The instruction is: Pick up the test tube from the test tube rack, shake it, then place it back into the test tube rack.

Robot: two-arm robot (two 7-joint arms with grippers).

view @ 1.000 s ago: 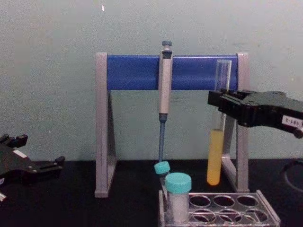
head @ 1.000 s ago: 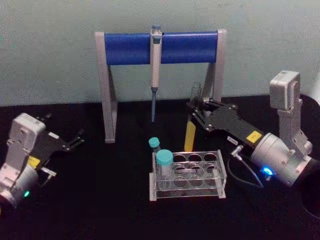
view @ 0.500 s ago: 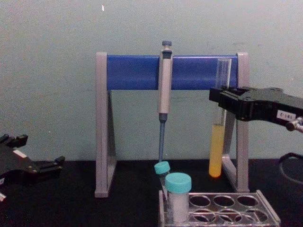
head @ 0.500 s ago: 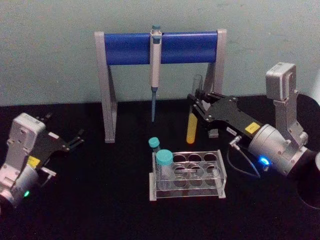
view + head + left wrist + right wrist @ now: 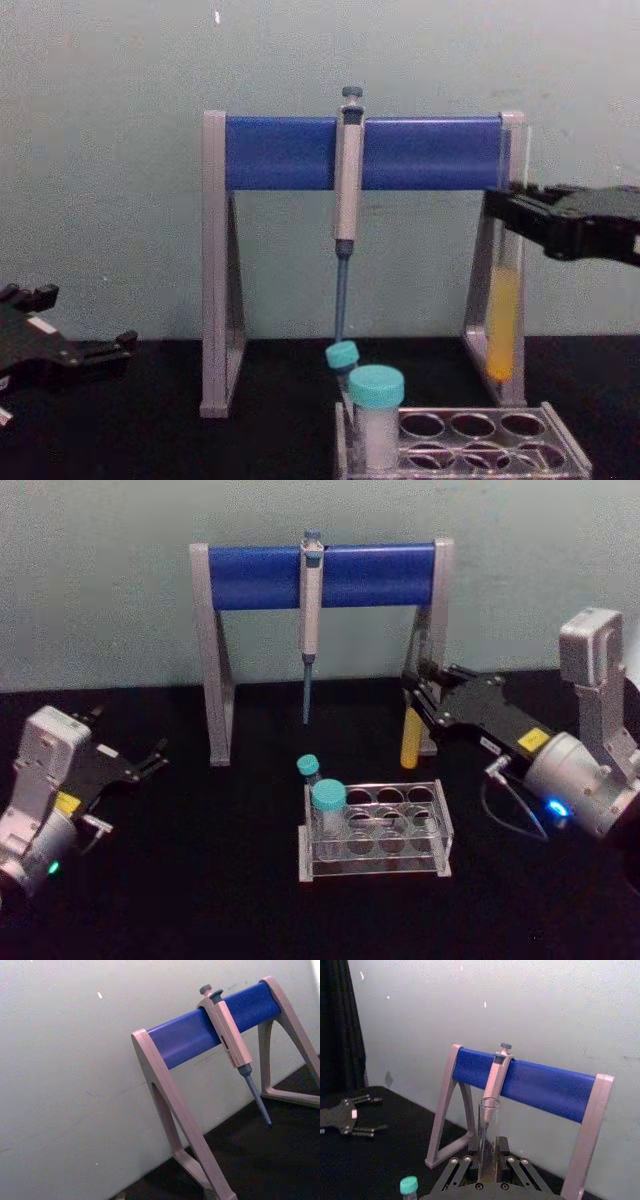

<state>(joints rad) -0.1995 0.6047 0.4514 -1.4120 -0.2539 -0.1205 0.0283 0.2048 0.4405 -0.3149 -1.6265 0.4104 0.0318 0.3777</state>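
My right gripper [image 5: 413,696] is shut on the test tube [image 5: 410,744], a tall clear tube with yellow liquid in its lower part. It holds the tube upright in the air, behind and above the right end of the test tube rack [image 5: 445,830]. In the chest view the tube [image 5: 502,322] hangs in front of the stand's right leg, clear of the rack [image 5: 568,440], and the gripper [image 5: 508,212] clamps its upper part. The right wrist view shows the tube's open top [image 5: 489,1130] rising between the fingers. My left gripper [image 5: 145,763] rests open, low at the left.
A grey-and-blue pipette stand [image 5: 260,577] with a hanging pipette [image 5: 311,590] stands at the back, close behind the held tube. A white tube with a wide teal cap [image 5: 328,808] and a small teal-capped tube [image 5: 308,768] sit at the rack's left end.
The right gripper has carried the test tube to the right, from the right part of the stand's opening to in front of its right leg, at about the same height. The left arm has not moved.
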